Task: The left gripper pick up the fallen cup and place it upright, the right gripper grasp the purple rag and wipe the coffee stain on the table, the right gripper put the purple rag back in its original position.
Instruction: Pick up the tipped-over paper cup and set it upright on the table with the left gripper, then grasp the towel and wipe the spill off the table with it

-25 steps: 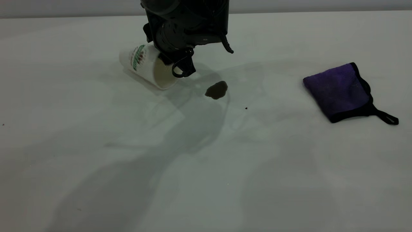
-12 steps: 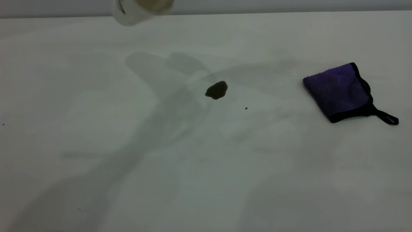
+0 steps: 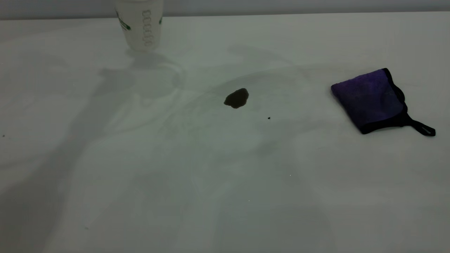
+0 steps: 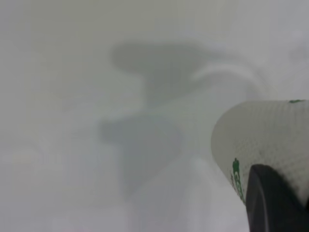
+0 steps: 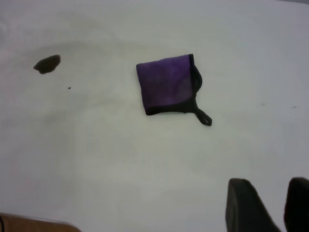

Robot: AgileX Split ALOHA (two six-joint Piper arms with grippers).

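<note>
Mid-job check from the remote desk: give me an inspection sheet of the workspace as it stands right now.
Surface: white table, faint smears and shadows.
Cup: fallen cup now upright at the far left; top out of frame in the exterior view.
Stain: coffee stain unwiped, mid-table.
Rag: purple rag lying flat at the right, loop outward, untouched.
Clutter: a tiny black speck near the stain.
Left gripper: one dark finger against the cup's side; shut, pinching the cup's wall.
Right gripper: high above the table, short of the rag, holding nothing.
Cables: nothing seen.
Surroundings: pale wall strip behind the table.
</note>
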